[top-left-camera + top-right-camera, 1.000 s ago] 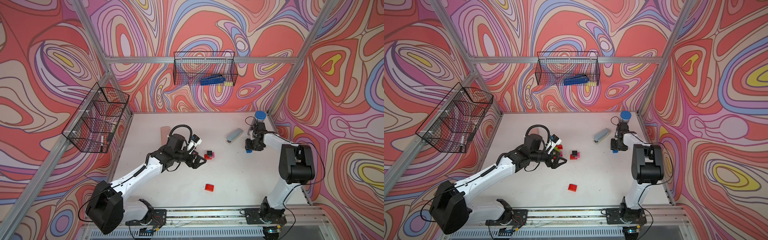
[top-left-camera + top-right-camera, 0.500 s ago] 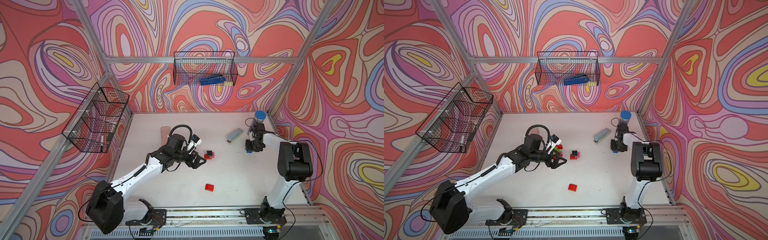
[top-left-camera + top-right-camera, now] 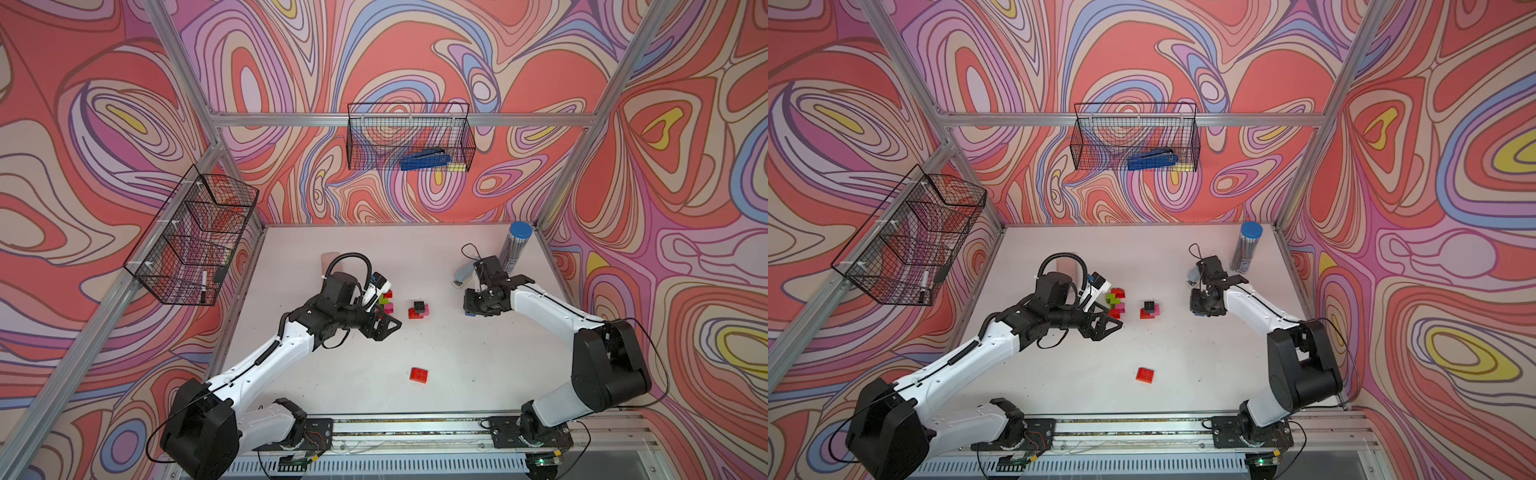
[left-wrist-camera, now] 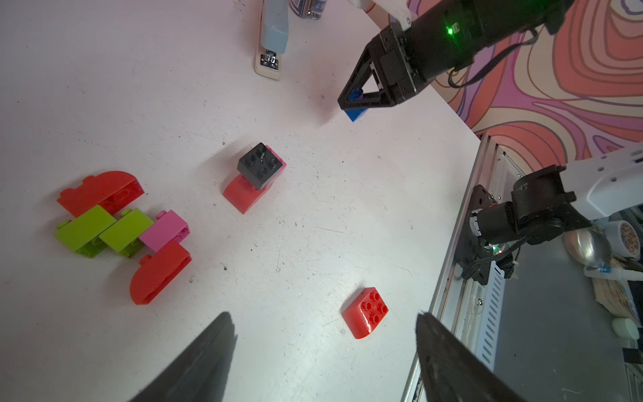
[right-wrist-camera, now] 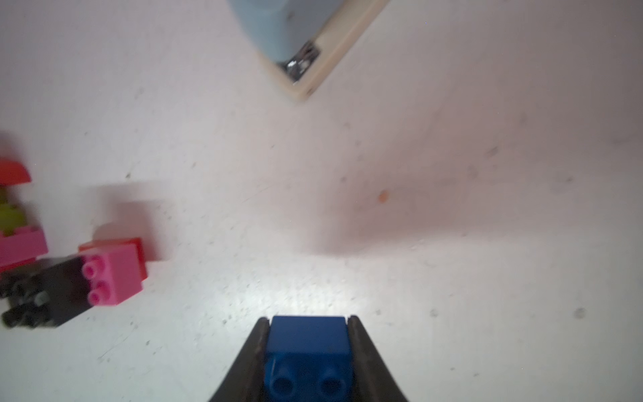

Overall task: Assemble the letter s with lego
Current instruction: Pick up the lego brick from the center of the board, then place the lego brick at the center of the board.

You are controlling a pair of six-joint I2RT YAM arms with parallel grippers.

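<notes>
Right, I am pinching the blue brick (image 5: 306, 348) in the right tool (image 5: 308, 318), down by the table (image 4: 313, 243) and well apart from the stack (image 4: 259, 170) of black on pink and red; I cannot tell whether it is lifted. I am judging this as the pick step: next I am needing to carry it to the open table just in front of the stack and let it go there. The left tool (image 4: 322, 318) is hanging spread and empty near the red, green and pink row, possibly crowding my way in. A stapler (image 4: 273, 41) is lying on the stack's far side, a loose red brick (image 4: 365, 311) on its near side.
</notes>
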